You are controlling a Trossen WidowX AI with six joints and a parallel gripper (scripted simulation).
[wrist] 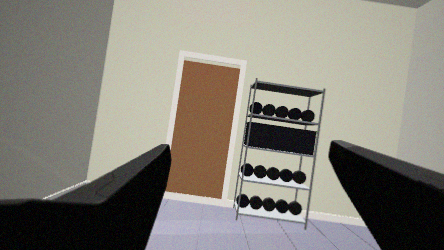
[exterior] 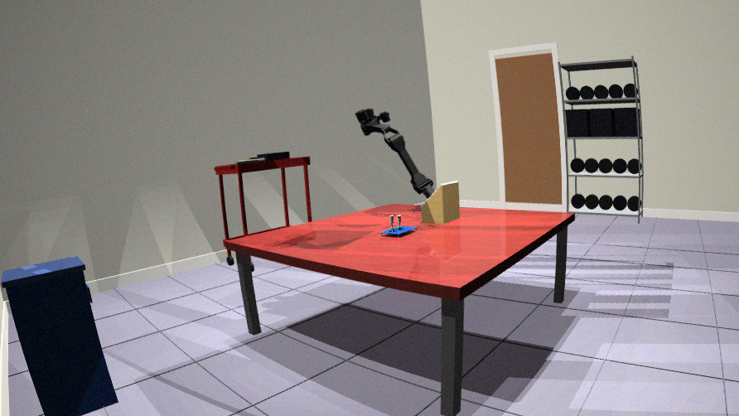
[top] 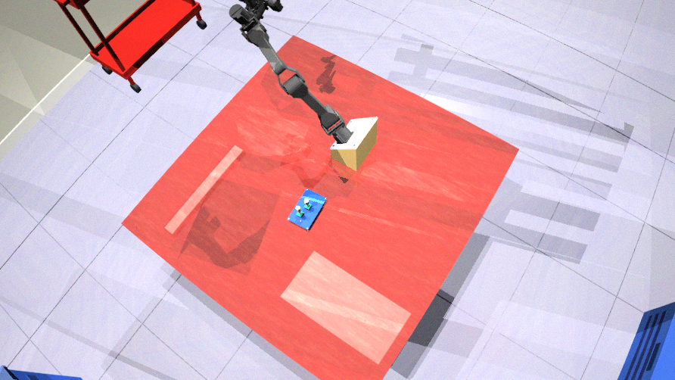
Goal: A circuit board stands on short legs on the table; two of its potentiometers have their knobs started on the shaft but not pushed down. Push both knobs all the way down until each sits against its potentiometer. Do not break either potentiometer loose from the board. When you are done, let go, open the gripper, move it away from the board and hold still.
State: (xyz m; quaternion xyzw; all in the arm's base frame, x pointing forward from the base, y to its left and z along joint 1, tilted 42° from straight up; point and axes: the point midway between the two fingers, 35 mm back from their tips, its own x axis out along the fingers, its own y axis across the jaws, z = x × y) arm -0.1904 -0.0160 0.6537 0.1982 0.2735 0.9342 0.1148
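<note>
The blue circuit board (top: 315, 210) (exterior: 407, 230) stands on short legs on the red table (top: 387, 212) (exterior: 480, 243). Two green potentiometers stand on it side by side. The knob nearer the arm's base (top: 306, 200) (exterior: 398, 218) and the knob farther from it (top: 298, 208) (exterior: 391, 219) are small, grey-white and upright. In the exterior view both appear raised above the green bodies on thin shafts. My gripper (wrist: 249, 150) is open, with nothing between its fingers. It is high up and far from the board, facing the door and shelf.
The arm's base sits on a wooden wedge block (top: 367, 144) (exterior: 446, 204) with a white top, behind the board. A red cart (top: 150, 32) (exterior: 263, 164) stands beyond the table. A brown door (exterior: 527, 129) (wrist: 205, 130) and a shelf rack (exterior: 602, 138) (wrist: 280, 152) are at the far wall.
</note>
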